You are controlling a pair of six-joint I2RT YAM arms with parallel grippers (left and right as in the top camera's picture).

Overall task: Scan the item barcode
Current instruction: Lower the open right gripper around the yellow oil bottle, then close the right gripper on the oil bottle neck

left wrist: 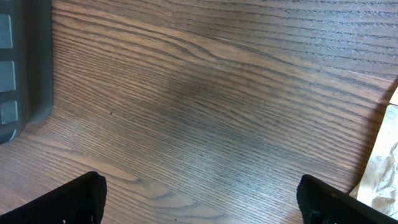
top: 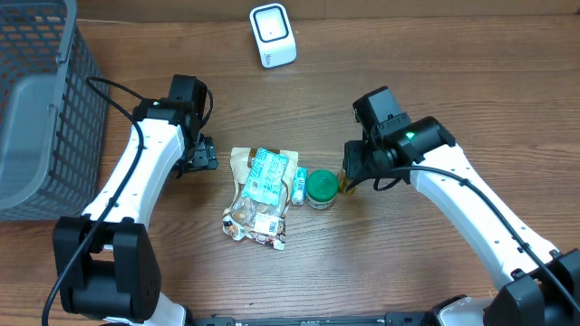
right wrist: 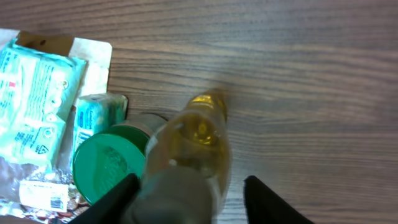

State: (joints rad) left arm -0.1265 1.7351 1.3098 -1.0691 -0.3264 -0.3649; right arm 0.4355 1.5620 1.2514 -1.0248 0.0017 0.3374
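A small bottle of yellow liquid stands between the fingers of my right gripper, its blurred grey top close to the camera. The left finger is against it, and bare wood shows between it and the right finger, so the jaws are open around it. In the overhead view that gripper is just right of a green-lidded jar. A white scanner stands at the back of the table. My left gripper is open wide over bare wood, left of the pile of items. A barcode shows on the clear snack bag.
Beside the green-lidded jar lie a small teal packet, a teal bag and a clear snack bag. A grey mesh basket fills the left edge of the table, close to the left arm.
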